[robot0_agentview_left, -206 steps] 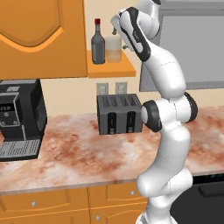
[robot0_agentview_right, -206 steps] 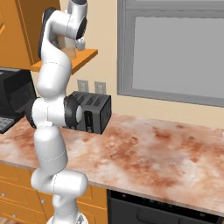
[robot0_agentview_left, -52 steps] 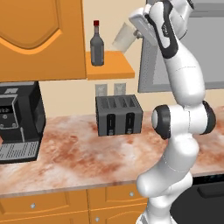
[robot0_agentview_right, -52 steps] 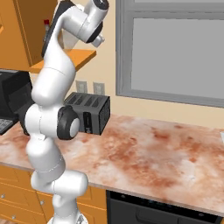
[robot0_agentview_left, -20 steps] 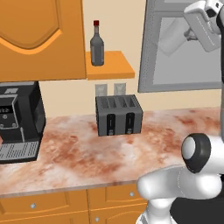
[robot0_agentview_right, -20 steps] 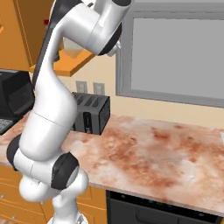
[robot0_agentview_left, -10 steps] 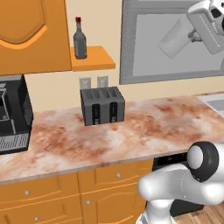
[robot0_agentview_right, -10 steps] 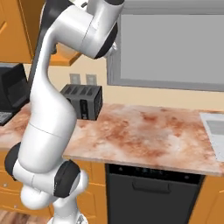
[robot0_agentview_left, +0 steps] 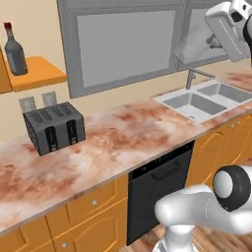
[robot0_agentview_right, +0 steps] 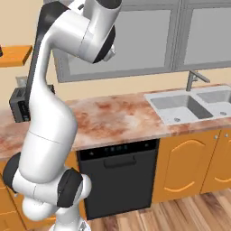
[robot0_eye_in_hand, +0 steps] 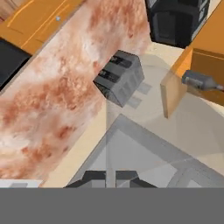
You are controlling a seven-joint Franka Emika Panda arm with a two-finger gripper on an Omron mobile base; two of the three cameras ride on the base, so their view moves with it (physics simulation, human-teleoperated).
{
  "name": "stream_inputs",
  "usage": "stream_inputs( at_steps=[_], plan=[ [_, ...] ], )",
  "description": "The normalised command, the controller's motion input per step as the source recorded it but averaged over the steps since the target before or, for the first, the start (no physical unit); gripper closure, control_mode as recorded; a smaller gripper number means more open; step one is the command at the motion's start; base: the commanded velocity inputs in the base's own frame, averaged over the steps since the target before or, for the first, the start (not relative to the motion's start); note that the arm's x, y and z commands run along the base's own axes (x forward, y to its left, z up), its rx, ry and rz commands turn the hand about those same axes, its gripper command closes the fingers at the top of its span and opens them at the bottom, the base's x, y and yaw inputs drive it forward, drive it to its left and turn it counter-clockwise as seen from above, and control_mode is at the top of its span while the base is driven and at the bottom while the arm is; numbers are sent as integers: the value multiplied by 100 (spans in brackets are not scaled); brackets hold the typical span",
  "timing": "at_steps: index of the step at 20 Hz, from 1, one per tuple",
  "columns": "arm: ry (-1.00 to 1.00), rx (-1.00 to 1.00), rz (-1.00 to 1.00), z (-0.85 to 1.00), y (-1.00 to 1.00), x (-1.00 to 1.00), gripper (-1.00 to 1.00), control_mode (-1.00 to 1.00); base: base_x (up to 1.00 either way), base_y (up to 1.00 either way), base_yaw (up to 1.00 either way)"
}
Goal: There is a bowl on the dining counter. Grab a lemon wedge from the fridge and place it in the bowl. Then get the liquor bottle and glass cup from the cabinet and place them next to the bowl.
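A translucent glass cup (robot0_agentview_left: 191, 47) hangs high at the upper right of the left base view, with my gripper (robot0_agentview_left: 212, 40) shut on it. In the hand view the glass cup (robot0_eye_in_hand: 144, 127) spreads as a clear haze above my gripper (robot0_eye_in_hand: 110, 178). The dark liquor bottle (robot0_agentview_left: 14, 51) with a red cap stands on the orange cabinet shelf (robot0_agentview_left: 37, 73) at the far left, well away from the hand; in the hand view the liquor bottle (robot0_eye_in_hand: 201, 82) lies at the right edge. The bowl, lemon wedge and fridge are out of view.
A grey toaster (robot0_agentview_left: 54, 127) stands on the marbled counter (robot0_agentview_left: 113, 142). A steel double sink (robot0_agentview_left: 197, 101) with a faucet (robot0_agentview_right: 195, 77) is set in the counter to the right. A black dishwasher (robot0_agentview_right: 119, 173) sits under the counter. A black coffee machine (robot0_eye_in_hand: 177, 19) shows beyond the toaster.
The whole picture has slid left as the base moves right: the toaster and bottle are now far left and the sink has come into view. The cup stays in my gripper.
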Motion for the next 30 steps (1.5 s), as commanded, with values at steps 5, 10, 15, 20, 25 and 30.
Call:
stream_inputs(
  at_steps=[5, 10, 15, 20, 25, 30],
  plan=[
    [0, 0, 0, 0, 0, 0, 100, 100, -12, -2, -70],
    [0, 0, 0, 0, 0, 0, 100, 100, -6, -8, -70],
    [0, 0, 0, 0, 0, 0, 100, 100, 0, -7, -73],
    [0, 0, 0, 0, 0, 0, 100, 100, 0, -14, -73],
    [0, 0, 0, 0, 0, 0, 100, 100, 0, -35, -69],
    [0, 0, 0, 0, 0, 0, 100, 100, 0, -52, -64]
  ],
)
